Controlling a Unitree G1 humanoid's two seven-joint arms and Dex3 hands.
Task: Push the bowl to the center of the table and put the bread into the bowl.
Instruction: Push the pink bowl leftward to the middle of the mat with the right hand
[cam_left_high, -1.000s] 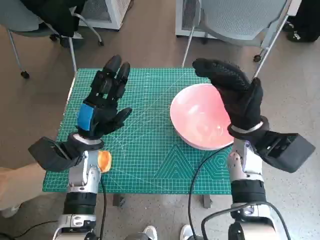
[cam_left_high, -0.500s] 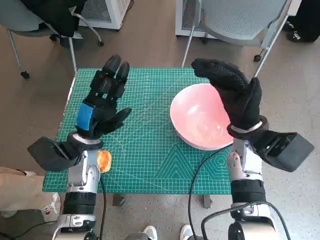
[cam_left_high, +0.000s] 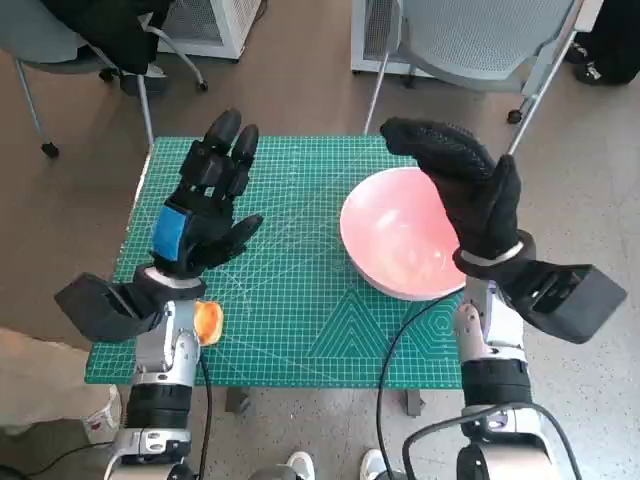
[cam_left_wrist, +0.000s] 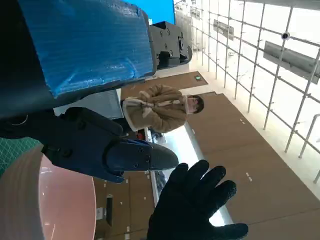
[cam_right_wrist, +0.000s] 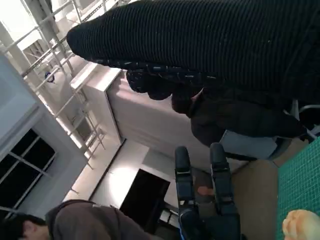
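Green cutting mat (cam_left_high: 290, 300) covers the small table, w/ chairs and brown floor beyond. We see the pink bowl (cam_left_high: 395, 245) sitting on the right half of the mat, off-center. Our right hand (cam_left_high: 465, 195) is raised over the bowl's right/far side, fingers apart, holding nothing; whether it touches the rim we can't tell. So the bowl lies left of that hand, toward mat center, and in our judgement the push runs right-to-left, w/ the right hand the nearer one. The bread (cam_left_high: 208, 320) sits near the mat's front-left edge, half hidden under our left wrist. Our left hand (cam_left_high: 205, 210) hovers above the mat's left side, fingers spread, empty; it's the nearer one for the bread, which lies behind it, toward us.
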